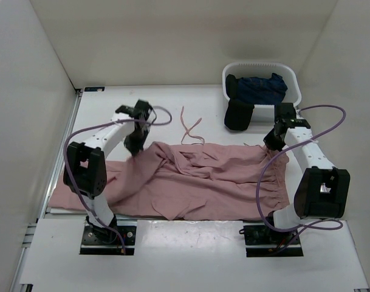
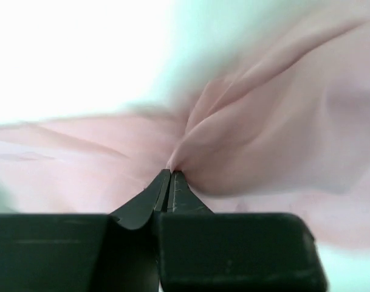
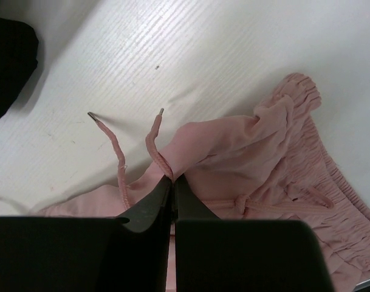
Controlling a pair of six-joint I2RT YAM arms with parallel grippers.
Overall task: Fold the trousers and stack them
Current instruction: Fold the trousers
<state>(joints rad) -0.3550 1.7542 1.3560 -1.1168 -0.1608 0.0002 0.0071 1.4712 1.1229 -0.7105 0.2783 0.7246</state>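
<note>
The dusty-pink trousers (image 1: 197,179) lie spread and wrinkled across the near half of the table, waistband at the right, legs to the left. My left gripper (image 1: 135,148) is shut on a pinch of the far edge of a leg (image 2: 233,140), which bunches at its tips (image 2: 171,172). My right gripper (image 1: 273,146) is shut on the trousers' far waist corner (image 3: 233,146), right where a pink drawstring (image 3: 153,143) comes out. The gathered elastic waist (image 3: 321,176) lies to the right of that grip.
A white basket (image 1: 262,78) with dark navy garments (image 1: 257,88) stands at the back right; a black garment (image 1: 239,114) hangs over its front. A loose pink cord (image 1: 189,129) lies on the table behind the trousers. White walls enclose the table.
</note>
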